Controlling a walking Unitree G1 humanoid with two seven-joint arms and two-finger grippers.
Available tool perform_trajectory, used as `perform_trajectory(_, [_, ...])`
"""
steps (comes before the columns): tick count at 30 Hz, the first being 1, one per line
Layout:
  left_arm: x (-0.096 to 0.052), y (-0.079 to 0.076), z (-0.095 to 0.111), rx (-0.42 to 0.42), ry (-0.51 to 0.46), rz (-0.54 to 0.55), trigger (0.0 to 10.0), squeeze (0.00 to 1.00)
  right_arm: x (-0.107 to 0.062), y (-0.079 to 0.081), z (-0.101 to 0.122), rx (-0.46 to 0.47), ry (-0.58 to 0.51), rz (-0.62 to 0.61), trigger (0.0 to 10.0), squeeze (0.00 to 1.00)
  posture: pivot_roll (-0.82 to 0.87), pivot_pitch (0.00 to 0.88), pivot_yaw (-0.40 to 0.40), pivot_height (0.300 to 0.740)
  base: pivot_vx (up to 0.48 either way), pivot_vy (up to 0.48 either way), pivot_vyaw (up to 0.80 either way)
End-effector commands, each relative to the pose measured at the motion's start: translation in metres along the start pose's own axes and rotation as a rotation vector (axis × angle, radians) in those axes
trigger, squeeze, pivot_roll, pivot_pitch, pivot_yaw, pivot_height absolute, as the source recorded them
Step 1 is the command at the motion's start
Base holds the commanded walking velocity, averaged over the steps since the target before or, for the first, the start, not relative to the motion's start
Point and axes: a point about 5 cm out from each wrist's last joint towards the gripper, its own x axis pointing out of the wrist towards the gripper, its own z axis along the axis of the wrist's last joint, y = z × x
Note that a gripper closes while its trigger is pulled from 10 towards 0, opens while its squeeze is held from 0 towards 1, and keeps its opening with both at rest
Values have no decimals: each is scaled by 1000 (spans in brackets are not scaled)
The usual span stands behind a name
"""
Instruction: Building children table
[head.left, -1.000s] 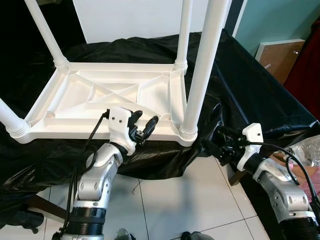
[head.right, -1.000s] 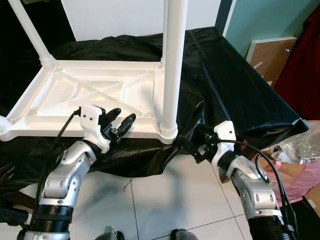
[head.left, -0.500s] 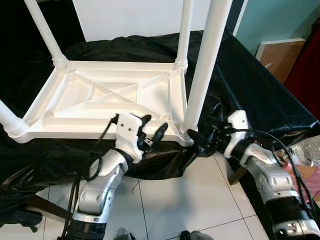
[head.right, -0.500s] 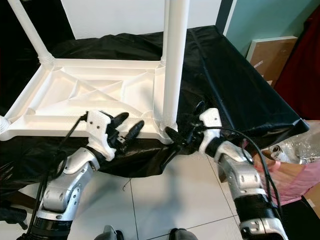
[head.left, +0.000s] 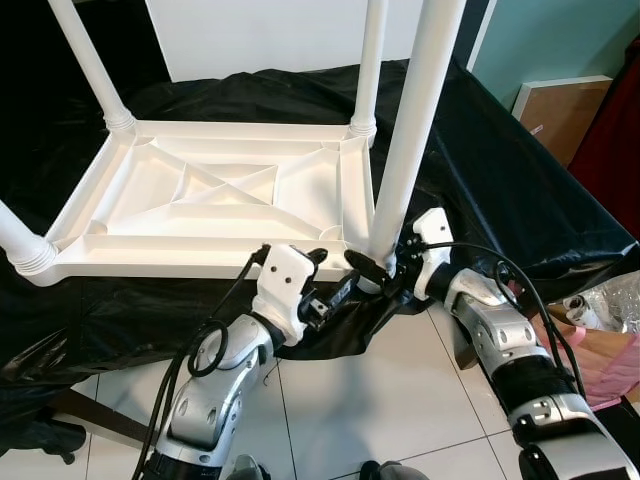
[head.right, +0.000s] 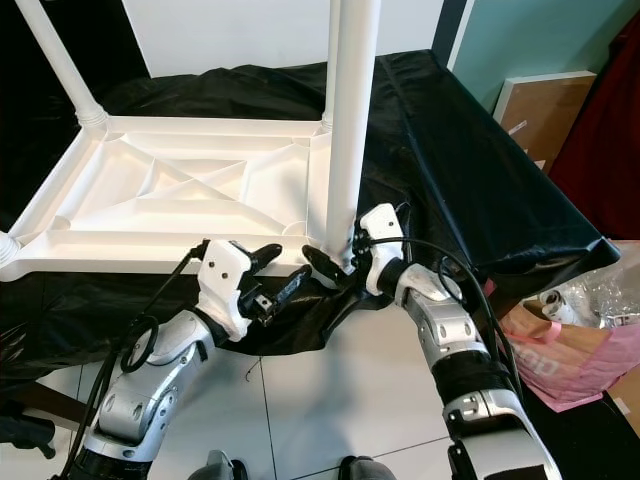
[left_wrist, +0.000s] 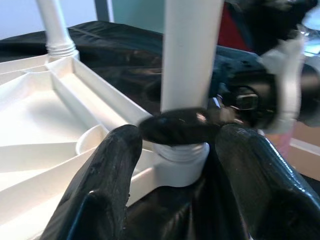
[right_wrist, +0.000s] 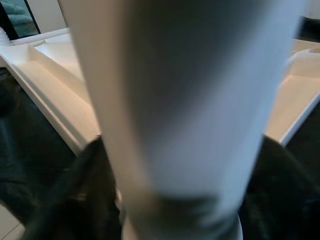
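Upside-down white children's table (head.left: 210, 200) lies at centre frame on my black-draped surface (head.left: 520, 190), legs pointing up. My right pincer (head.left: 378, 275) straddles the base of the near right leg (head.left: 405, 150), apparently gripping it, though blur hides contact. My left pincer (head.left: 330, 285) hovers spread just beside that corner.

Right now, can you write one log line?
right pincer: around table leg base | left pincer: open, near | table: upside down
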Motion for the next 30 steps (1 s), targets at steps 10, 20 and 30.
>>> perform_trajectory(10, [-2,-5,-6,-22,19,-84,10000,0,0,-1,-7,12,7,-15,0,0,16,54,-36,740,0,0,0])
perform_trajectory(20, [9,13,-12,28,38,74,10000,0,7,12,-21,62,31,-199,10000,0,6,0,-43,740,0,0,0])
perform_trajectory(30, [12,15,-13,48,37,91,10000,0,3,16,-35,183,36,-619,10000,0,23,0,-46,740,0,0,0])
